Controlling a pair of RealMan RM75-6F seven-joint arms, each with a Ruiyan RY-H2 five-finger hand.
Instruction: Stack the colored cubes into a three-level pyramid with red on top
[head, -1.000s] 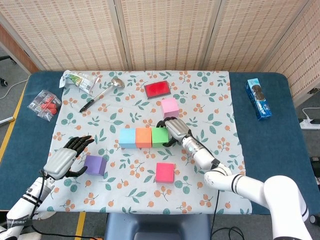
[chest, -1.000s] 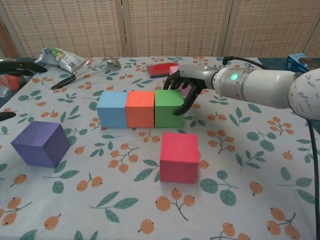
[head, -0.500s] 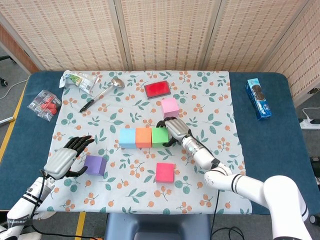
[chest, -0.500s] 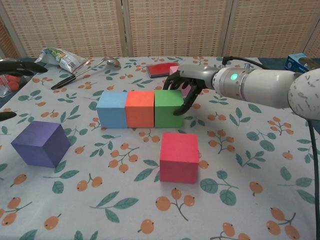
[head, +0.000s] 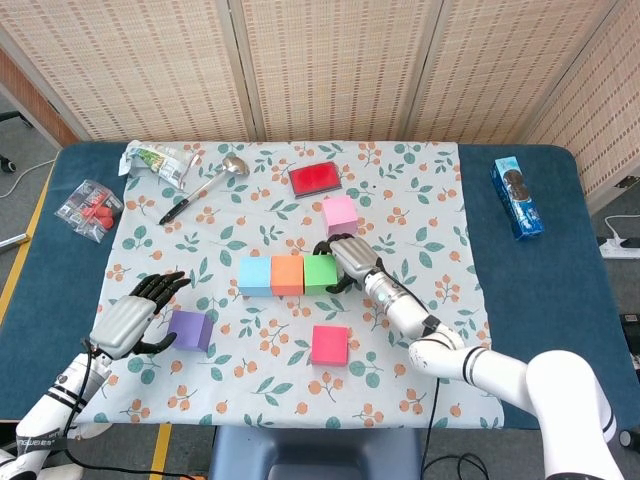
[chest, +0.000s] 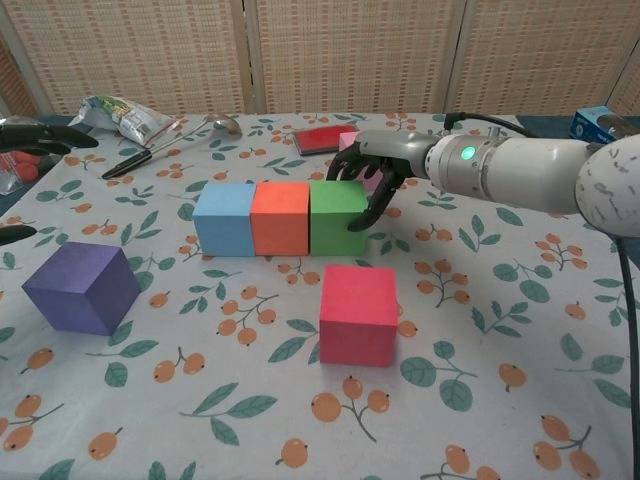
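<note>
My right hand (chest: 372, 178): fingers curled around the right end of the green cube (chest: 338, 216), tips touching its right face and top edge; whether I truly grip it I cannot tell.
My left hand (head: 132, 318): fingers spread, holding nothing, just left of the purple cube (head: 190, 329), which the thumb nearly touches.
Bottom row: blue cube (chest: 225, 219), orange cube (chest: 280, 217) and green cube side by side, touching, in a straight line mid-desk.
Red cube (chest: 358, 314): alone on the cloth, nearer me than the row, apart from it, below the green end.
Pink cube (head: 340, 215): behind my right hand, further back on the cloth.
Purple cube: alone at the near left, well apart from the row.
Desk (head: 560, 260): blue top under a flowered cloth (head: 420, 200).
Other things: flat red box (head: 316, 178) at the back; ladle (head: 205, 187) and a crumpled packet (head: 155, 162) back left; bag of red bits (head: 88, 208) off the cloth at left; blue packet (head: 516, 196) at right.
</note>
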